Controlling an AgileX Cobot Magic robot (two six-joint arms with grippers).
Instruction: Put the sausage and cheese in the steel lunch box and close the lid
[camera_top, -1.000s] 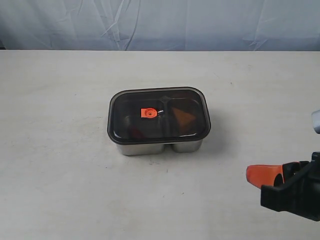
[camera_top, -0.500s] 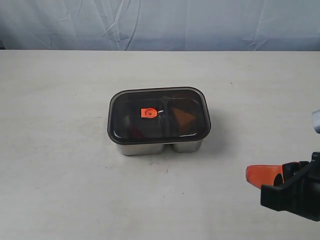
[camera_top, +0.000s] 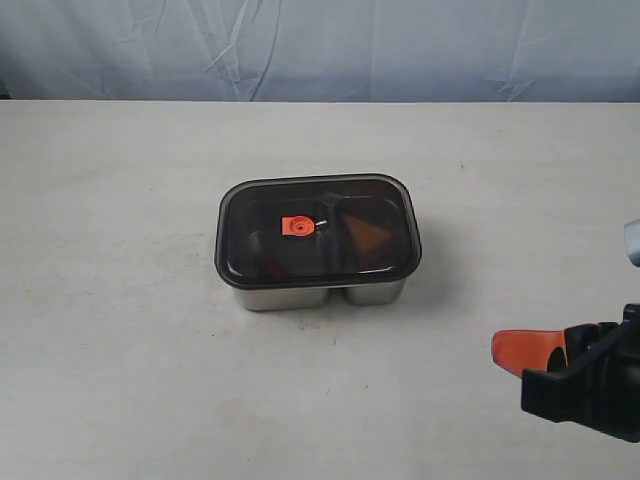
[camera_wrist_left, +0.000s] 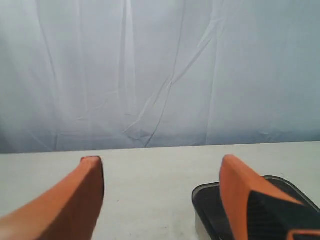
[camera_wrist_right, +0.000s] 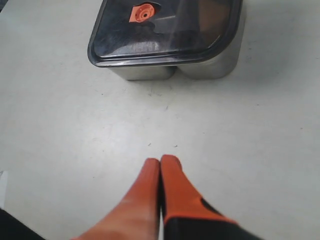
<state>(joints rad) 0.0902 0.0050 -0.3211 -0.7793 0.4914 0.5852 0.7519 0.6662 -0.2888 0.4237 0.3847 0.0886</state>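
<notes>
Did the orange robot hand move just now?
No. The right hand stays put, just as far from the steel lunch box as before.

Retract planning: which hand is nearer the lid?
Right, probably. In the exterior view the right hand is lower right of the lid; the left hand is outside it.

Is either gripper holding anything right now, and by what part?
Nothing is held: the left gripper is open and empty, the right gripper shut on nothing.
</notes>
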